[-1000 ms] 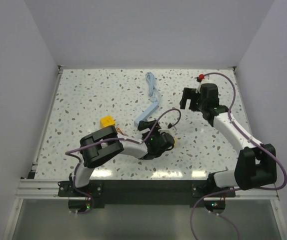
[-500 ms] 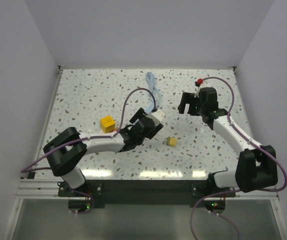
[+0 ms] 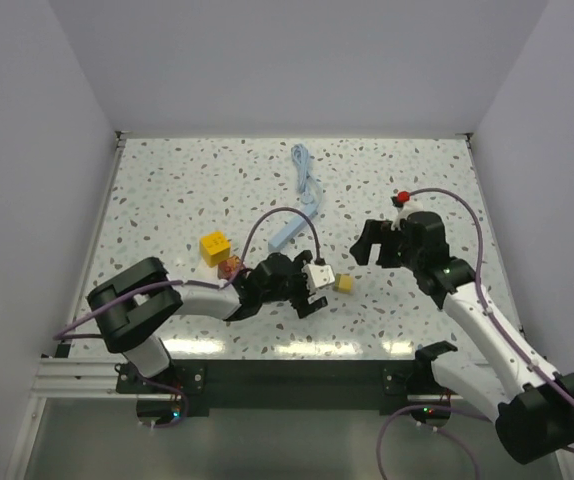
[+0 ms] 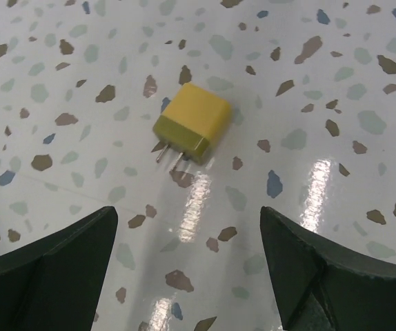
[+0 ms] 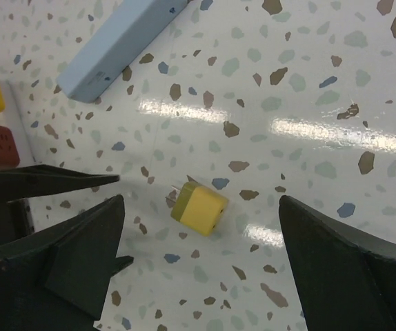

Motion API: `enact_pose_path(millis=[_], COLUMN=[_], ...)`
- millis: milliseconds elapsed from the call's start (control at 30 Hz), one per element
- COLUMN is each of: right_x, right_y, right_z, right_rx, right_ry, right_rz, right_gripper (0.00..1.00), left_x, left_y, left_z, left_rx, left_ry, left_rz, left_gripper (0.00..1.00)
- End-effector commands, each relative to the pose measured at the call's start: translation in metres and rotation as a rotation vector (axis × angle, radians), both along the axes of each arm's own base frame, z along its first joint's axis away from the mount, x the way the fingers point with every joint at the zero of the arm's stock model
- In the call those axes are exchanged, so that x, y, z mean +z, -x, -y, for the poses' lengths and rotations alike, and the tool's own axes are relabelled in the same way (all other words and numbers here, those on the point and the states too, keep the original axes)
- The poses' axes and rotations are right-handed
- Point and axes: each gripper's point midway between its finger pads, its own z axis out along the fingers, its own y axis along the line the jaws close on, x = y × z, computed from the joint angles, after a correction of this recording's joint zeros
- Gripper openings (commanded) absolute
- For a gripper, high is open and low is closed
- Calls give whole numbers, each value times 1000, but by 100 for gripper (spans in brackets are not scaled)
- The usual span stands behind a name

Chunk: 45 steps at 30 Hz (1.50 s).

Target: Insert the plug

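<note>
Finding the yellow plug [image 3: 344, 284] flat on the speckled table [image 3: 167, 190], toward the near edge and slightly right of the middle. Lies on its side, touched by nothing, with two metal prongs level with the tabletop and aimed back at the left gripper [image 3: 321, 286]. Shows a darker olive band on the face that carries the prongs.

Has the left gripper low over the table just left of the plug, jaws spread wide and holding nothing. Frames the plug, in the left wrist view, a little ahead of the two dark fingers [image 4: 53, 276], clear of both.

Puts the right gripper [image 3: 372, 245] to the right of the plug and nearer the far edge, close by but apart from it. Shows those jaws wide apart too, gripping nothing. Looks down, from the right wrist view, on the plug between its own fingers [image 5: 350, 269].

Places a pale blue strip [image 3: 292, 228] beyond the plug toward the middle of the table, lying at a slant, with a pale blue cord [image 3: 305, 170] curling away toward the far edge. Sets a yellow block [image 3: 214, 245] left of the strip's near end and a red block [image 3: 231, 266] just beside it on the near side. Cannot tell whether the two blocks touch.
</note>
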Motion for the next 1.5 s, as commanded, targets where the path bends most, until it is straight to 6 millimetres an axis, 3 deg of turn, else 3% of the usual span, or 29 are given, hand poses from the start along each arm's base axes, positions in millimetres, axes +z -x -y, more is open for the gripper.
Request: enact_pose_path(millis=[0, 67, 100, 200, 467, 667, 1067, 1233, 1333, 1433, 1467], right_x=[14, 20, 19, 21, 27, 29, 28, 27, 25, 23, 21], right_y=[22, 28, 29, 31, 35, 34, 33, 33, 33, 32, 32], right_z=[-3, -7, -7, -5, -8, -8, -12, -11, -12, -10, -10], right_rx=[32, 71, 80, 94, 141, 148, 170, 167, 172, 158, 155], right_ry=[-54, -54, -49, -26, -27, -17, -28, -26, -28, -19, -19], right_rz=[-11, -24, -25, -25, -12, -5, -8, -8, -16, -14, -11], right_gripper=[97, 97, 97, 97, 98, 98, 98, 98, 98, 98, 98], left_x=[19, 25, 13, 9, 2, -26, -43, -38, -41, -49, -53], left_y=[7, 9, 11, 9, -5, 2, -6, -6, -8, -14, -16], left_z=[37, 52, 54, 64, 75, 69, 75, 76, 77, 77, 75], left_rx=[-190, -260, -281, -324, -347, -361, -343, -334, -317, -268, -236], left_ry=[96, 108, 81, 67, 46, -13, -27, 0, 4, -7, -12], left_rz=[66, 78, 53, 58, 64, -14, -26, -12, -24, -52, -66], left_gripper=[89, 89, 89, 90, 88, 85, 84, 82, 78, 59, 49])
